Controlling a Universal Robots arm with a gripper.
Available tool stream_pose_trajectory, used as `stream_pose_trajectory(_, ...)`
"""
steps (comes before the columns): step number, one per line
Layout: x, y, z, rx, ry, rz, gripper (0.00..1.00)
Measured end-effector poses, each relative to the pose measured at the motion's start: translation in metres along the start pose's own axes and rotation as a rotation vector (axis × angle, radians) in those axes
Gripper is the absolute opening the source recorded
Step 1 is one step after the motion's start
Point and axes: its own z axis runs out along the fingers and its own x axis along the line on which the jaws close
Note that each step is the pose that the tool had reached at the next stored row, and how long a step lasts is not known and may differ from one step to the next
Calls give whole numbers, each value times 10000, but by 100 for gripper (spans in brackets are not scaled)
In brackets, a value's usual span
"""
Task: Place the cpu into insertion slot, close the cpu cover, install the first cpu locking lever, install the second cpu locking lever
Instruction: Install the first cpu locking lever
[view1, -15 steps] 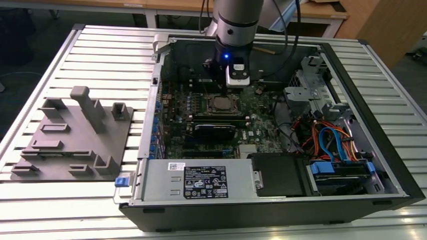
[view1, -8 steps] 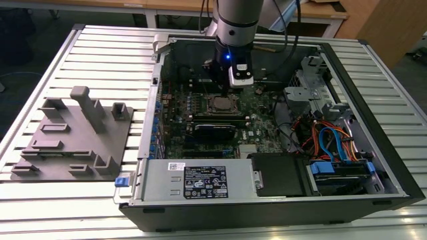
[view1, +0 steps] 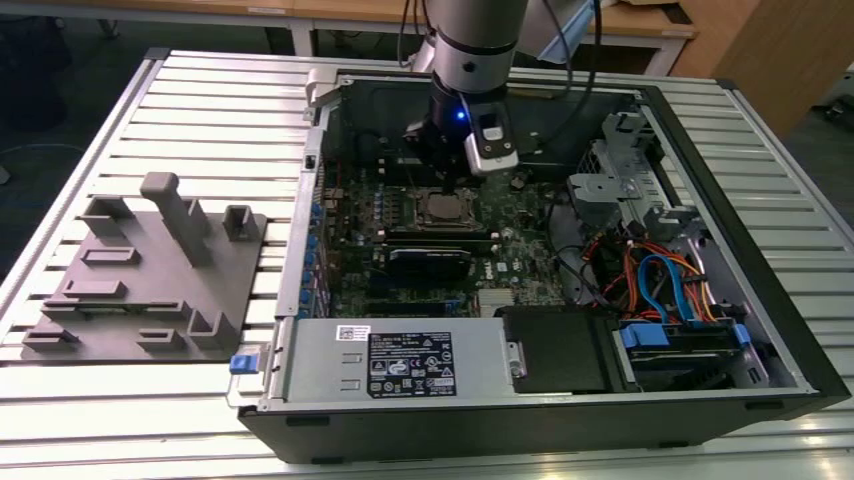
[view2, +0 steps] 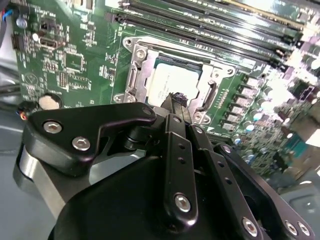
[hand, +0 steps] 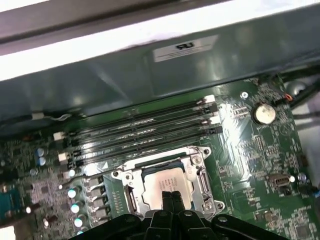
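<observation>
computer case (view1: 534, 420): open-sided, lying on a slatted table (view1: 134, 400).
motherboard (hand: 260, 150): green, flat on the case floor.
gripper (hand: 170, 196): fingers pressed together, nothing between them; tips aimed down at the board.
insertion slot (view1: 424, 208): directly beneath the gripper.
cpu cover (view2: 145, 65): lying flat, framing the chip (lever positions unclear).
cpu (view2: 172, 82): seated in the slot, just under the fingertips, which sit over one edge; contact cannot be told.

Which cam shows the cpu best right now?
Second wrist view: the cpu is largest, its metal top mostly clear. First wrist view shows it partly behind the end effector; exterior view, just a small square.
</observation>
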Motion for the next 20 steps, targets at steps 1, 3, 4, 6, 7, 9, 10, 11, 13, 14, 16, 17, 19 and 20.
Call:
stream_pose_trajectory(1,0,0,0,0,7,-141,11)
stream_pose_trajectory(3,0,0,1,3,23,-419,11)
stream_pose_trajectory(4,0,-1,1,5,32,-557,11)
stream_pose_trajectory(6,0,-1,1,7,47,-811,11)
stream_pose_trajectory(7,0,-1,2,8,55,-931,11)
stream_pose_trajectory(9,1,-1,2,10,68,-1144,11)
stream_pose_trajectory(10,1,-2,2,12,75,-1253,11)
stream_pose_trajectory(11,2,-2,2,13,81,-1356,11)
stream_pose_trajectory(13,3,-3,3,15,94,-1564,11)
stream_pose_trajectory(14,4,-4,3,16,100,-1661,11)
stream_pose_trajectory(16,6,-5,3,18,110,-1843,11)
stream_pose_trajectory(17,8,-5,3,18,114,-1925,11)
stream_pose_trajectory(19,11,-6,3,20,123,-2082,11)
stream_pose_trajectory(20,13,-7,3,20,128,-2167,11)
